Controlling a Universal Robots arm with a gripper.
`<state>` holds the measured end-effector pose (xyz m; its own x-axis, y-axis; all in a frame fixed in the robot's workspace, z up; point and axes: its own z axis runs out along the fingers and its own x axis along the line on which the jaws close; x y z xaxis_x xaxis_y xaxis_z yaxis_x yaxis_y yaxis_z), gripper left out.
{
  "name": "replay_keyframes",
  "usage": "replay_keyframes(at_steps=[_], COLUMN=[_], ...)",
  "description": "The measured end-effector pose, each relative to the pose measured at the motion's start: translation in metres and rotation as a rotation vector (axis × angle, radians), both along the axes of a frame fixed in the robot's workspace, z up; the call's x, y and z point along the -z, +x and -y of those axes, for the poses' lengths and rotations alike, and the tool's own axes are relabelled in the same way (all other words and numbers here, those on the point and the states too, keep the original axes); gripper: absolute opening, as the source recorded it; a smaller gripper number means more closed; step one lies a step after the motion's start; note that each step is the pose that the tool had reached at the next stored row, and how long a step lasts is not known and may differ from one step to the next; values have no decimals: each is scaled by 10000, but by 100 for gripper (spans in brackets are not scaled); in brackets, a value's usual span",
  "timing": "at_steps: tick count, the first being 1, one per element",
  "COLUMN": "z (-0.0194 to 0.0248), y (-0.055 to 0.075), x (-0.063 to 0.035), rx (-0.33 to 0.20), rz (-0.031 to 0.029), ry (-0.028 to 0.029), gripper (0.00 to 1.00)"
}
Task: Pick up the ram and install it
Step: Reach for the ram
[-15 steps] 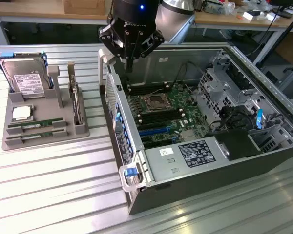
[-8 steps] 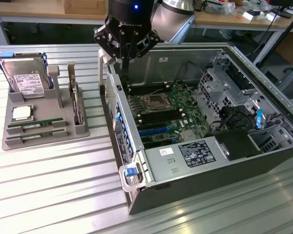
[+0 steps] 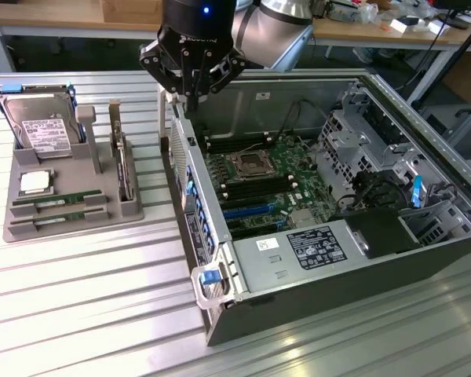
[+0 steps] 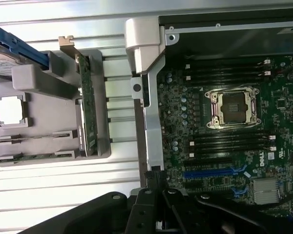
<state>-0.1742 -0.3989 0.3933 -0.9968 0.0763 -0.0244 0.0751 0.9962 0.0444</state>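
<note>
Two ram sticks (image 3: 57, 202) lie in the tray (image 3: 102, 191); the end effector (image 3: 191, 96) hovers closed above the case edge (image 3: 182, 153).

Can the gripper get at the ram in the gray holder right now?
Probably yes: the ram lies uncovered in the gray holder, with nothing above it. The gripper, shut, hangs over the case wall nearby.

Closed claw (image 3: 190, 96) hovers above the open computer case (image 3: 298, 312) edge.
</note>
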Motion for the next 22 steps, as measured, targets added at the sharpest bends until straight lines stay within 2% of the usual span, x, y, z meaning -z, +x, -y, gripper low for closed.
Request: replay_keyframes(at_steps=[22], z=[0], y=[-375], x=[1], rx=[0], rz=[0], ry=[0], gripper=[11])
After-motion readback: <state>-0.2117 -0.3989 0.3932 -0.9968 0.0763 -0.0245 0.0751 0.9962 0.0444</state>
